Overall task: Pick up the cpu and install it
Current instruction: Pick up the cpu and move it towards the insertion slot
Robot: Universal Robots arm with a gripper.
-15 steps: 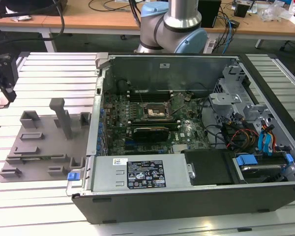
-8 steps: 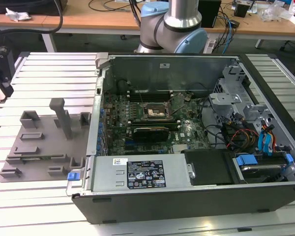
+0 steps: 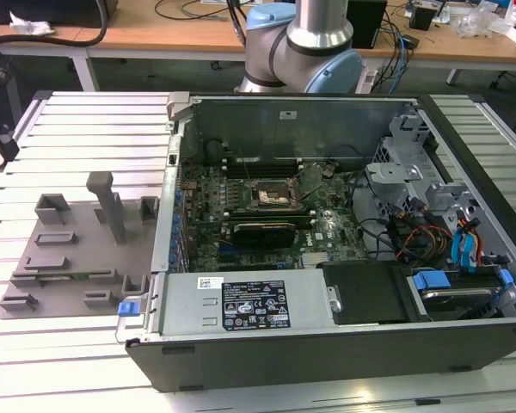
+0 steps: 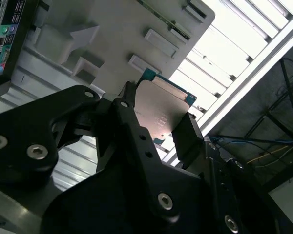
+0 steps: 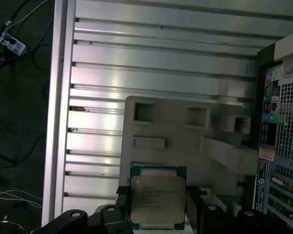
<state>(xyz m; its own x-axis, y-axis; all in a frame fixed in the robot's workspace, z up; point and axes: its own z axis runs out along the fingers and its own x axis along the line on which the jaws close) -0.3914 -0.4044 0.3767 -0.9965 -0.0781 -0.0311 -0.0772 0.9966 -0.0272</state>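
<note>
we note 1 cpu (image 5: pixel 157 197), pale metal top up, green edge showing, clamped at opposite edges between 2 black fingers (image 4: pixel 188 136) of 1 gripper (image 4: pixel 158 122). cpu held over 1 grey tray (image 5: pixel 176 126) on slatted metal table (image 5: pixel 161 63). exterior view: 1 open computer case (image 3: pixel 284 344), 1 motherboard (image 3: pixel 327 232), 1 socket (image 3: pixel 271 196); tray beside case, on exterior view's left.

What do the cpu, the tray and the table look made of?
cpu: metal lid, pale matte silver with a soft sheen, on a blue-green board edge.
tray: probably plastic; flat grey, no glint, moulded blocks.
table: likely aluminium; brushed slats catching bright light.
</note>
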